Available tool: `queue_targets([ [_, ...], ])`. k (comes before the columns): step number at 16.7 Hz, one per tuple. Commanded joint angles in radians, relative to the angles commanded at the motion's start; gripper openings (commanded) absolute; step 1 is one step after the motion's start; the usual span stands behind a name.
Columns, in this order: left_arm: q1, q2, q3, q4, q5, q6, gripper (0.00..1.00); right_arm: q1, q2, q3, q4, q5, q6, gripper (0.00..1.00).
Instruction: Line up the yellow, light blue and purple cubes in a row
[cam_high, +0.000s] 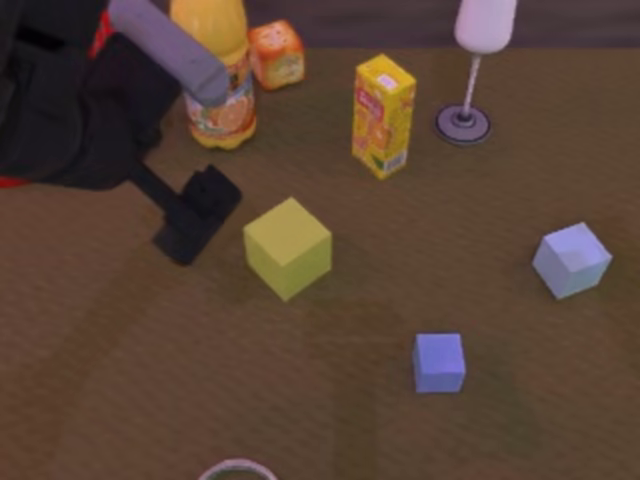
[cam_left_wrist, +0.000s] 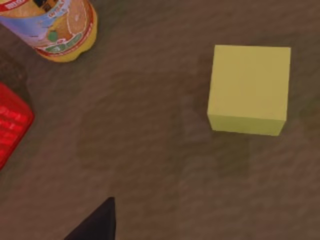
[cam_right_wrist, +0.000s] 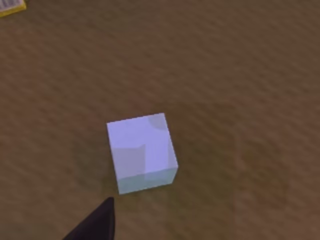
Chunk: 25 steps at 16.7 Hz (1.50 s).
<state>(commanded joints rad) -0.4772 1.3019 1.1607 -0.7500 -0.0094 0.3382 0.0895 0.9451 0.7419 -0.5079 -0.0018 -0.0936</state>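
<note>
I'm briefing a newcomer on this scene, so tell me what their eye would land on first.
The big yellow cube sits near the table's middle, with the left pincer hanging just to its left under the dark arm. The light blue cube lies far out at the right edge and the small purple cube nearer the front, all three scattered. At the back stand an orange juice bottle and a yellow carton.

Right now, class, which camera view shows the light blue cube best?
The right wrist view: the light blue cube sits central, large and unobstructed. The top view shows it small at the table's right. The left wrist view misses it.
</note>
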Motion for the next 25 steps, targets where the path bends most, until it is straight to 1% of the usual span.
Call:
queue_targets([
  [3,0.138,-0.356,-0.32,0.175,-0.004,-0.088,1.0,0.026,0.318,0.221,-0.162,0.001,-0.028,1.0],
  [6,0.26,-0.663,-0.608,0.345,-0.005,-0.166,1.0,0.049,0.592,0.426,-0.311,0.002,-0.053,1.0],
  [9,0.361,-0.92,-0.845,0.504,-0.002,-0.234,1.0,0.07,0.819,0.61,-0.435,0.003,-0.075,1.0],
  [12,0.437,-1.132,-1.023,0.636,0.003,-0.29,1.0,0.086,1.004,0.759,-0.528,0.003,-0.093,1.0],
  [16,0.492,-1.288,-1.15,0.74,0.009,-0.334,1.0,0.098,1.136,0.876,-0.595,0.004,-0.106,1.0],
  [23,0.497,-1.302,-1.161,0.75,0.009,-0.338,1.0,0.094,1.148,0.884,-0.597,0.004,-0.107,1.0],
  [25,0.497,-1.302,-1.161,0.75,0.009,-0.338,1.0,0.097,1.163,0.861,-0.56,0.004,-0.108,1.0],
])
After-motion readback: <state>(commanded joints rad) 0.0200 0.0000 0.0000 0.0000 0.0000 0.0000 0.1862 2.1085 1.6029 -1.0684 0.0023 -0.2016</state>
